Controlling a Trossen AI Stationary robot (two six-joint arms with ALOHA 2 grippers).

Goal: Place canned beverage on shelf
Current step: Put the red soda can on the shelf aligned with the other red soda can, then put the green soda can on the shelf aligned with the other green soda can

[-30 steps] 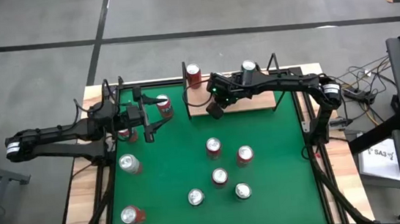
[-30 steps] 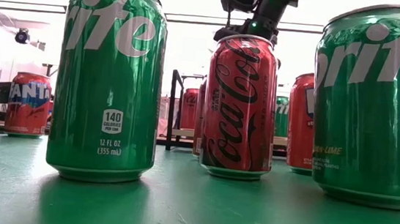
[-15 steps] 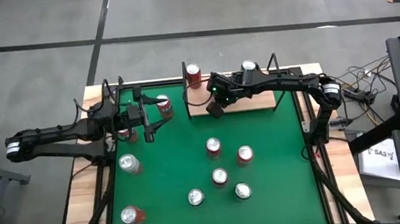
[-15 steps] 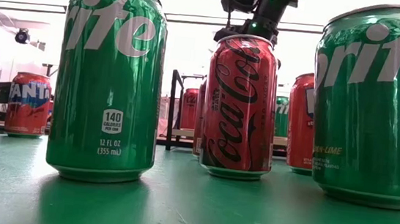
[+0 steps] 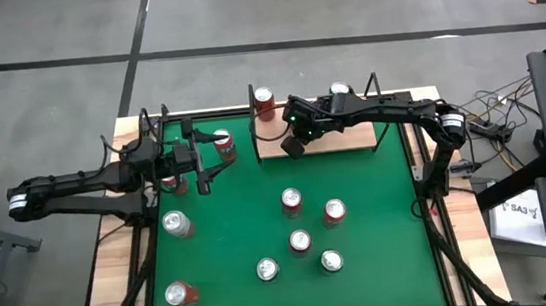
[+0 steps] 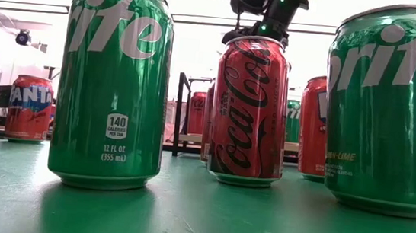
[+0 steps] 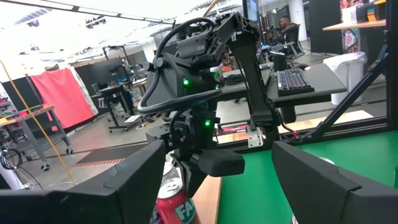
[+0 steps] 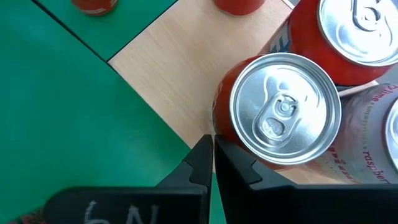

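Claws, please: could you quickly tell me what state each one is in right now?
Left claw: open, high above the table, not gripping.
Right claw: shut, empty, over the shelf.

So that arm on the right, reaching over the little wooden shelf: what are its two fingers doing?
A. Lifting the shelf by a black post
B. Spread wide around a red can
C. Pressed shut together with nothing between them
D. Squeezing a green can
C: the right wrist view shows the right gripper with its fingers closed against each other and holding nothing, just beside a red can standing on the shelf.
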